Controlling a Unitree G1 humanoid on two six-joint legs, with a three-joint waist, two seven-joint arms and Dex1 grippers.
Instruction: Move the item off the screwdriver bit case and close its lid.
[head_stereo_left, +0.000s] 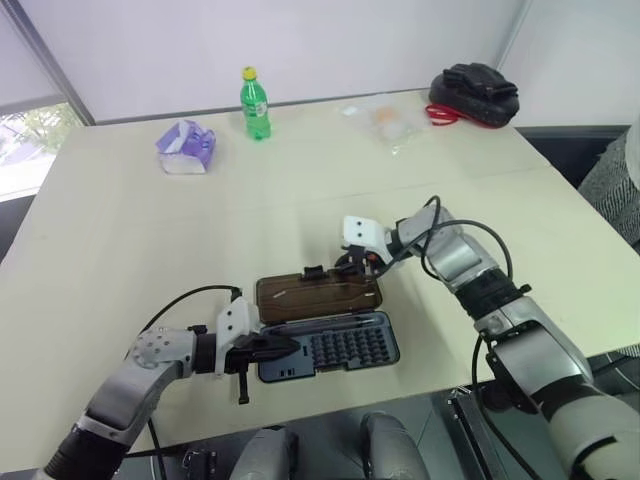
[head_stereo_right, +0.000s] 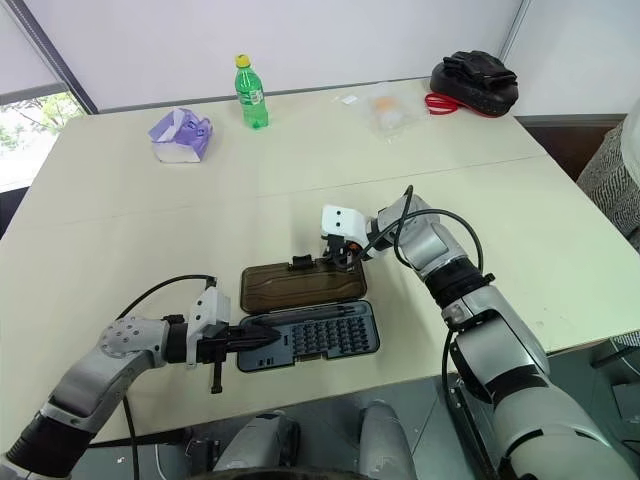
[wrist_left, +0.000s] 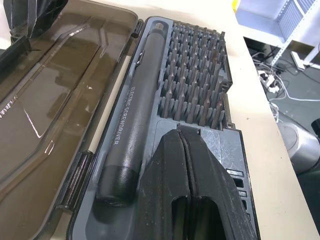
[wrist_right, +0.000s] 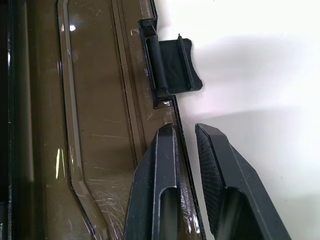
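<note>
Left gripper (head_stereo_left: 262, 352) pressed together on bit case (head_stereo_left: 330, 350) base. Right gripper (wrist_right: 186, 150) pinching lid (head_stereo_left: 318, 294) edge beside latch. Closing step; next swing lid over.

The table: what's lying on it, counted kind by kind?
Green bottle: 1
Purple tissue pack: 1
Clear plastic bag: 1
Black bag: 1
Screwdriver bit case, lid open: 1
Total: 5
</note>
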